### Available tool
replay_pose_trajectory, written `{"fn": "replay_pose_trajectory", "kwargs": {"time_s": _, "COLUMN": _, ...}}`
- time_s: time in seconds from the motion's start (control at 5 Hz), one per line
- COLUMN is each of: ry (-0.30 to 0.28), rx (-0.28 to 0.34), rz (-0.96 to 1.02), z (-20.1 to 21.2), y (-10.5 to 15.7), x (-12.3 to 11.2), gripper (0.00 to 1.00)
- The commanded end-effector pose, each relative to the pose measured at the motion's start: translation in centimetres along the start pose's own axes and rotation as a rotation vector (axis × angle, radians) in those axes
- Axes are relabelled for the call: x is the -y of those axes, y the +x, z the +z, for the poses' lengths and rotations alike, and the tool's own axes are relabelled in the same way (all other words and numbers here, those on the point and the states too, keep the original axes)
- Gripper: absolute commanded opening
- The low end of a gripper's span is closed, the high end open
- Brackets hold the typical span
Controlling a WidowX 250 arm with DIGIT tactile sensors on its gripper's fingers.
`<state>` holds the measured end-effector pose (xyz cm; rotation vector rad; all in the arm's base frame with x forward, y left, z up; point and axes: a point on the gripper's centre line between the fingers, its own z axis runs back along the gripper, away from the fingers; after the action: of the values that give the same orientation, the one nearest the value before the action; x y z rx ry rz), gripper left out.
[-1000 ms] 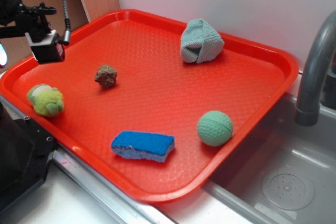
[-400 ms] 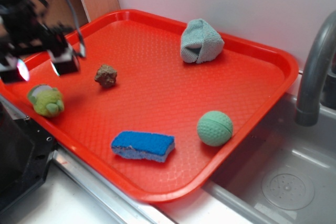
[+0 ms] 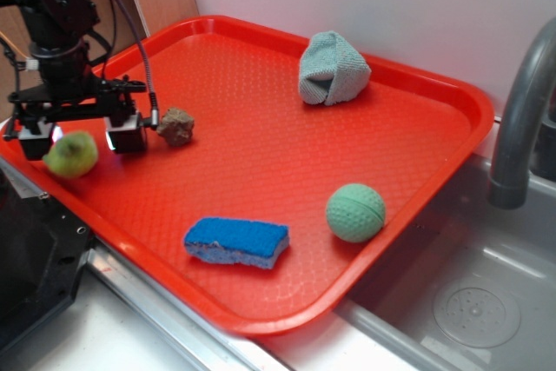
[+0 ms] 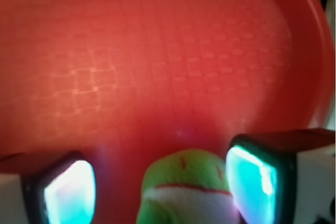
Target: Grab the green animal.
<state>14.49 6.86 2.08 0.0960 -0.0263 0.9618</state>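
Gripper (image 3: 74, 135) open, fingers straddling green animal (image 3: 71, 154) at tray's (image 3: 261, 84) 9 o'clock edge. Wrist view: toy (image 4: 184, 190) between pads at 6 o'clock, nearer the right one; closing should catch it.

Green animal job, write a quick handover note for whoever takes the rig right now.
Gripper: open, low over the orange plastic tray, jaws straddling the toy, not closed on it.
Fuzzy yellow-green plush animal: at the tray's left edge, between the jaws; the wrist view shows it nearer the right-hand pad, with a gap at the other.
Nearby: brown lumpy rock-like piece just beyond the gripper.
Done: gripper is in place around the toy.
Left: close the jaws, then lift.
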Motion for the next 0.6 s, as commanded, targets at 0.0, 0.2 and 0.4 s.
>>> {"fn": "replay_pose_trajectory", "kwargs": {"time_s": 0.0, "ry": -0.016, "rx": 0.084, "rz": 0.001, "z": 2.58, "y": -2.36, "x": -0.60, "gripper": 1.00}}
{"fn": "replay_pose_trajectory", "kwargs": {"time_s": 0.2, "ry": -0.031, "rx": 0.101, "rz": 0.015, "z": 3.16, "y": -2.36, "x": -0.71, "gripper": 1.00}}
{"fn": "replay_pose_trajectory", "kwargs": {"time_s": 0.4, "ry": -0.020, "rx": 0.091, "rz": 0.087, "z": 3.20, "y": -3.31, "x": -0.52, "gripper": 1.00}}
